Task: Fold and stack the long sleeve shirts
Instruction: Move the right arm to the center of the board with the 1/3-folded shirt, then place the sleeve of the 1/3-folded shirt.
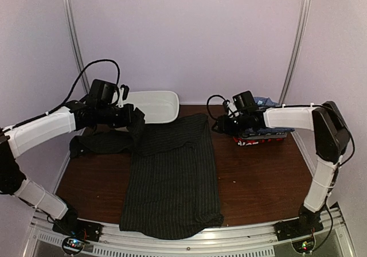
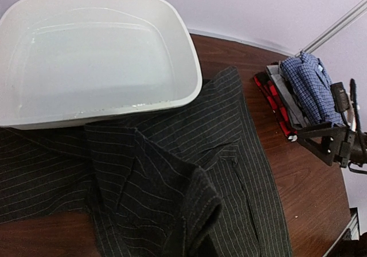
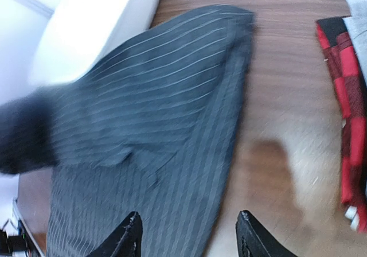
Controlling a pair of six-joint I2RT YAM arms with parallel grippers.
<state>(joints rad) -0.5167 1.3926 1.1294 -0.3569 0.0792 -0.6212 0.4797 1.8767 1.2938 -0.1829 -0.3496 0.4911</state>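
A black pinstriped long sleeve shirt (image 1: pixel 172 176) lies spread down the middle of the table, one sleeve (image 1: pixel 100 143) trailing left. My left gripper (image 1: pixel 136 121) is shut on a lifted fold of that shirt near its upper left; in the left wrist view the bunched cloth (image 2: pixel 195 211) hides the fingers. My right gripper (image 3: pixel 189 234) hangs open over the shirt's right edge (image 3: pixel 229 125) with nothing between its fingers; it shows in the top view (image 1: pixel 225 121) at the shirt's upper right corner. A folded stack of red-black, grey and blue checked shirts (image 1: pixel 261 135) sits at the back right.
A white plastic tub (image 1: pixel 153 105) stands at the back, its near rim (image 2: pixel 172 99) touching the shirt's top edge. Bare brown tabletop (image 1: pixel 258 176) lies right of the shirt. The shirt's hem hangs at the table's front edge (image 1: pixel 172 228).
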